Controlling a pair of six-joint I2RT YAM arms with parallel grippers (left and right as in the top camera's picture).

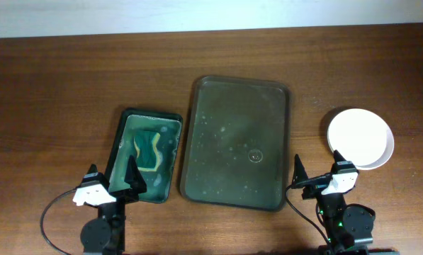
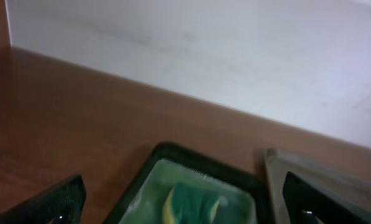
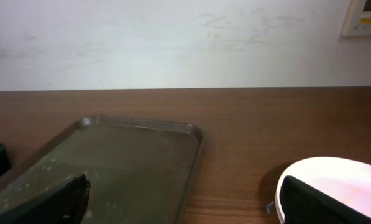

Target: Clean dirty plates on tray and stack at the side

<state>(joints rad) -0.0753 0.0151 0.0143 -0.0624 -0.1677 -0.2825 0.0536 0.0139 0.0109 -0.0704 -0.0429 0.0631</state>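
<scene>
A grey metal tray (image 1: 236, 142) lies in the middle of the table with no plates on it; it also shows in the right wrist view (image 3: 123, 162). A white plate (image 1: 361, 137) sits on the table at the right, also in the right wrist view (image 3: 334, 183). A green and yellow sponge (image 1: 149, 149) lies in a dark container (image 1: 124, 124) left of the tray, also in the left wrist view (image 2: 188, 204). My left gripper (image 1: 115, 183) is open and empty at the container's near end. My right gripper (image 1: 317, 179) is open and empty between tray and plate.
The brown wooden table (image 1: 69, 78) reaches back to a white wall (image 3: 173, 43). Both arm bases stand at the front edge.
</scene>
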